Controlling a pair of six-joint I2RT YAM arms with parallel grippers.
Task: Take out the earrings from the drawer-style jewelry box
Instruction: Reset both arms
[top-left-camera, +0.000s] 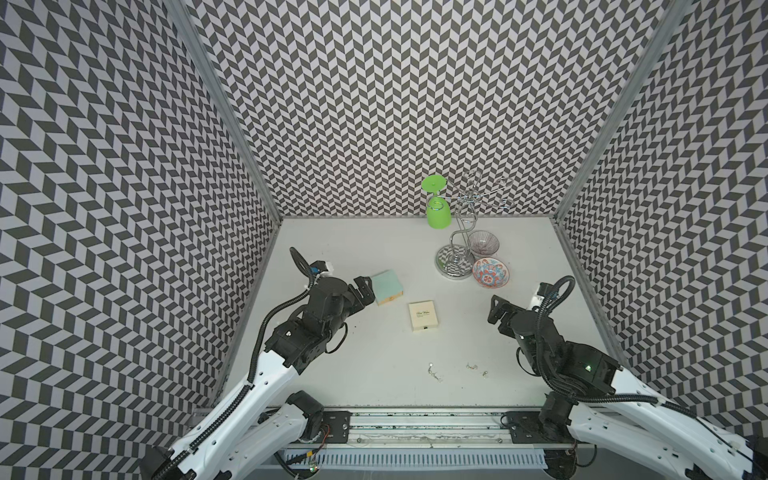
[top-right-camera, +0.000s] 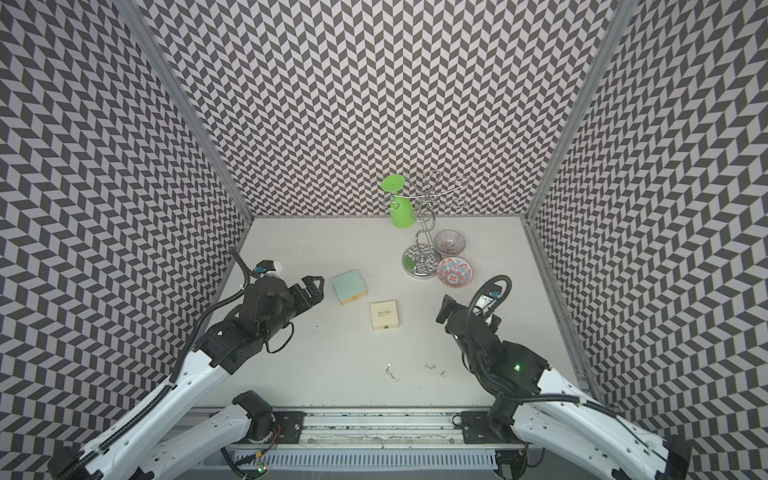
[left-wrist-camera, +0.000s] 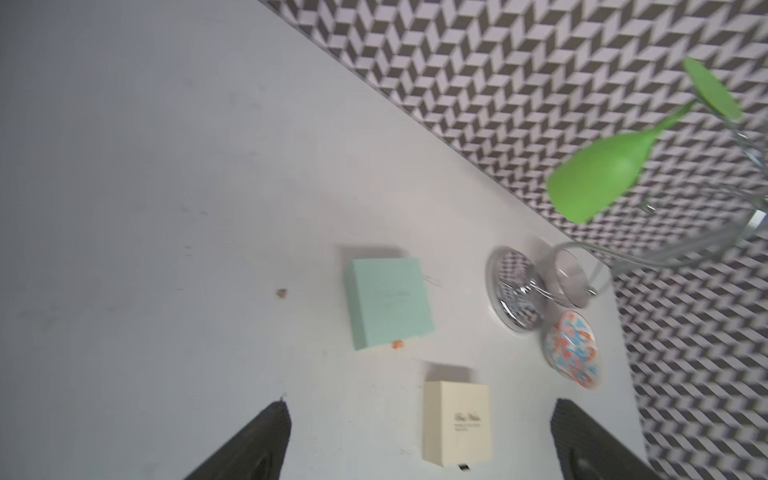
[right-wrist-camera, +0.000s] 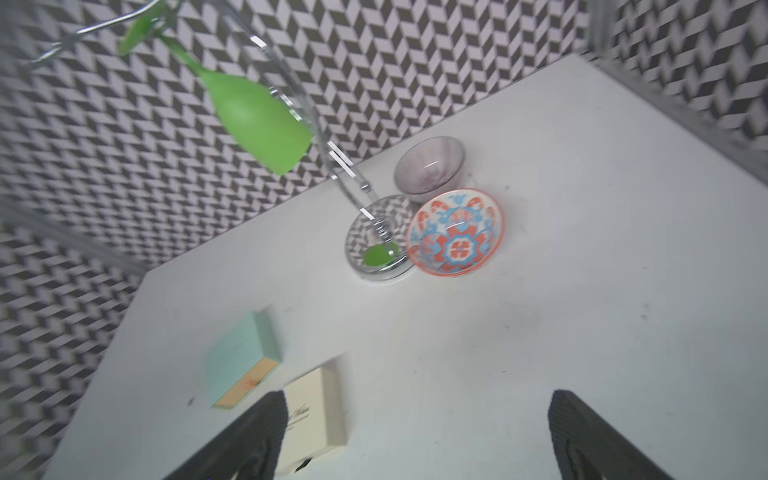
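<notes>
Several tiny silvery earrings (top-left-camera: 434, 371) (top-right-camera: 390, 371) lie loose on the white table near its front edge, with more of them (top-left-camera: 471, 365) (top-right-camera: 430, 366) a little to the right. The cream drawer-style jewelry box (top-left-camera: 424, 316) (top-right-camera: 385, 315) (left-wrist-camera: 457, 424) (right-wrist-camera: 320, 411) sits mid-table with its drawer pushed in. My left gripper (top-left-camera: 365, 291) (top-right-camera: 313, 287) (left-wrist-camera: 419, 405) hovers open and empty at the left, beside a mint box. My right gripper (top-left-camera: 498, 309) (top-right-camera: 445, 309) (right-wrist-camera: 417, 395) is open and empty to the right of the cream box.
A mint box (top-left-camera: 387, 286) (top-right-camera: 349, 286) with an orange drawer front lies behind and left of the cream box. At the back right, a chrome rack (top-left-camera: 453, 262) holds a green glass (top-left-camera: 437, 212) upside down. Beside it stand a clear bowl (top-left-camera: 483, 243) and a patterned bowl (top-left-camera: 490, 272).
</notes>
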